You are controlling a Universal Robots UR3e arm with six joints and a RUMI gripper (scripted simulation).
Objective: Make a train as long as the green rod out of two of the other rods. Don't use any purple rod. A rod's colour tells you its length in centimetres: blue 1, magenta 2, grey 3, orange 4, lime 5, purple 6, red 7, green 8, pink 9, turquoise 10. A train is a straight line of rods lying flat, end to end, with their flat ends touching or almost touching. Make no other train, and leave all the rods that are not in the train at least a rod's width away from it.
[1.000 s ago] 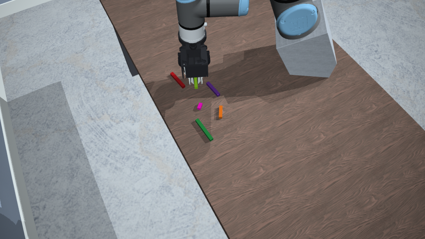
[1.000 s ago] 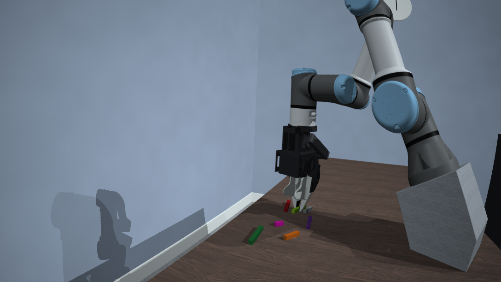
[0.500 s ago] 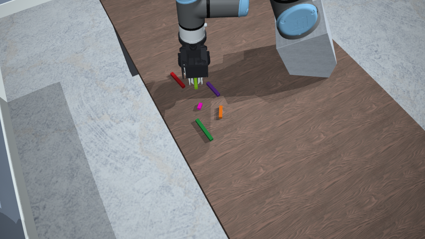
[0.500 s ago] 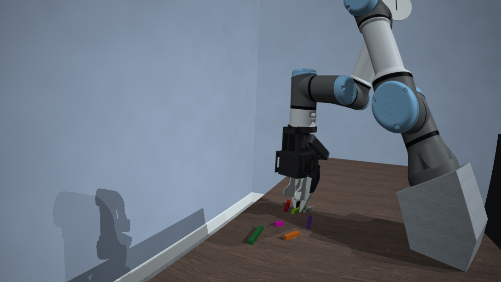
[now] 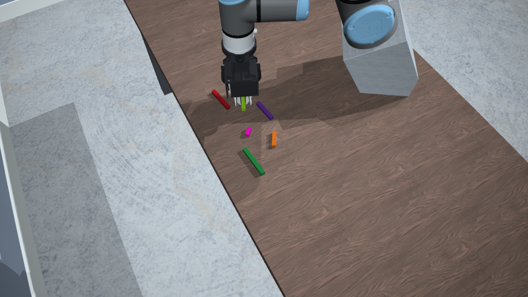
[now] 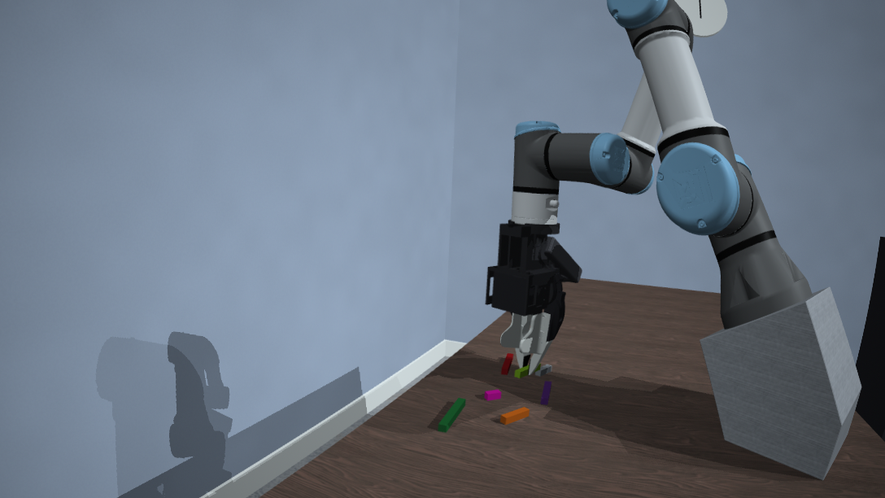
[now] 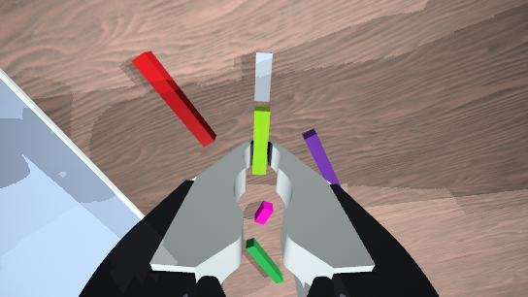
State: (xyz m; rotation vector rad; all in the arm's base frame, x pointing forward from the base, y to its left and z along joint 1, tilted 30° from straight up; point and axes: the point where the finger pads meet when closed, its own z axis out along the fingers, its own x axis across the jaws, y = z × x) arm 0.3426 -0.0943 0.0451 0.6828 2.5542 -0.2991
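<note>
Overhead, end effector (image 7: pixel 260 154) clamped on lime rod (image 7: pixel 260 141) above brown wooden table (image 5: pixel 369 191), blue-grey walls (image 6: pixel 247 155).

Even bright light, all views sharp, no glare or blur. Arm cast hard-edged shadow on table (image 5: pixel 369 206) toward 9 o'clock; dark silhouette fell on wall (image 6: pixel 247 185) at 8 o'clock.

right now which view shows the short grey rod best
Wrist: the short grey rod lies unobstructed, in line beyond the held lime rod. Exterior shows only a sliver behind the gripper; top hides it.
</note>
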